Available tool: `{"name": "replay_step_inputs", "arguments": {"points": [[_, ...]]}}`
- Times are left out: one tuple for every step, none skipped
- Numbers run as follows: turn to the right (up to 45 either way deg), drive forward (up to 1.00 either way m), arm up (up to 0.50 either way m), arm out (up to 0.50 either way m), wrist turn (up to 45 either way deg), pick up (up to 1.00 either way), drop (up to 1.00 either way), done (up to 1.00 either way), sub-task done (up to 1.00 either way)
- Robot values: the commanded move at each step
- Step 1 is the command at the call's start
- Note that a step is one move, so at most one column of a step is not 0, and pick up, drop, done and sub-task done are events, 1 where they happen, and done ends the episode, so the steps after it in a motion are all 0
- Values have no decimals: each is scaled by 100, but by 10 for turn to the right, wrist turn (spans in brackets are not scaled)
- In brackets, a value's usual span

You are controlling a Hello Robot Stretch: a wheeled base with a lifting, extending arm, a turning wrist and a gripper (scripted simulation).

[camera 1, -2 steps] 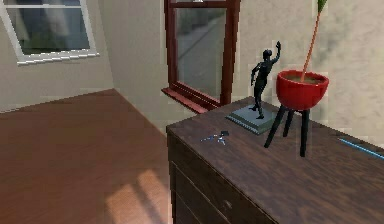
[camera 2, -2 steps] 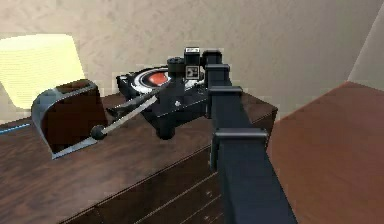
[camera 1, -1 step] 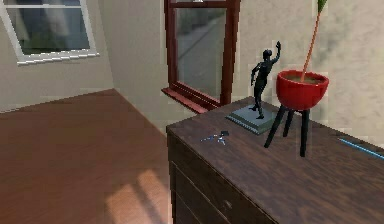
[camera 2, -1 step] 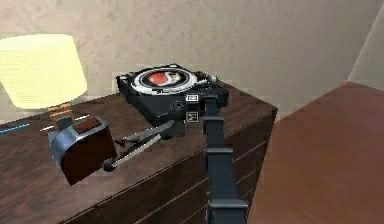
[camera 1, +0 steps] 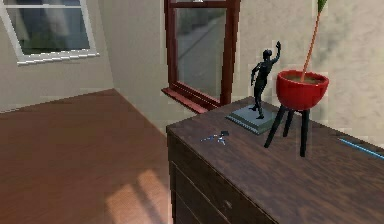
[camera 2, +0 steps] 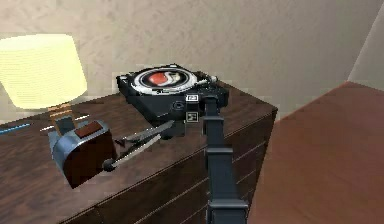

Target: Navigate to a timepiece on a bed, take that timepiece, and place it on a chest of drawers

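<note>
Reaching over a chest of drawers [camera 2: 30, 190], the Stretch robot's arm [camera 2: 222, 175] is rising from the arm side view's bottom edge, with its gripper [camera 2: 125, 152] pointing left and slightly down the picture. Sitting right at the fingertips, on their left, is a dark boxy thing [camera 2: 78, 152] with a reddish face, probably the timepiece named in the task, though its shape is too blurred to be sure. Wood is showing behind and beneath it, so whether the gripper is grasping it, or whether it is already resting on the top, cannot be told.

The box is standing roughly in line with the fingers. Its longer side appears to be running from lower left to upper right, and its reddish face is tilting up and toward the gripper. Any release or withdrawal would therefore be working along that same slanted line, back toward the arm.

Flanking the spot are a lamp [camera 2: 40, 68] with a glowing yellow shade at the left and a record player [camera 2: 165, 82] just behind the wrist. In the forward view, a dark statue [camera 1: 262, 85] and a red plant pot [camera 1: 302, 88] are sharing the same wooden top.
</note>
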Motion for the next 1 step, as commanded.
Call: {"name": "replay_step_inputs", "arguments": {"points": [[0, 0, 10, 0, 0, 0, 0, 0, 0]]}}
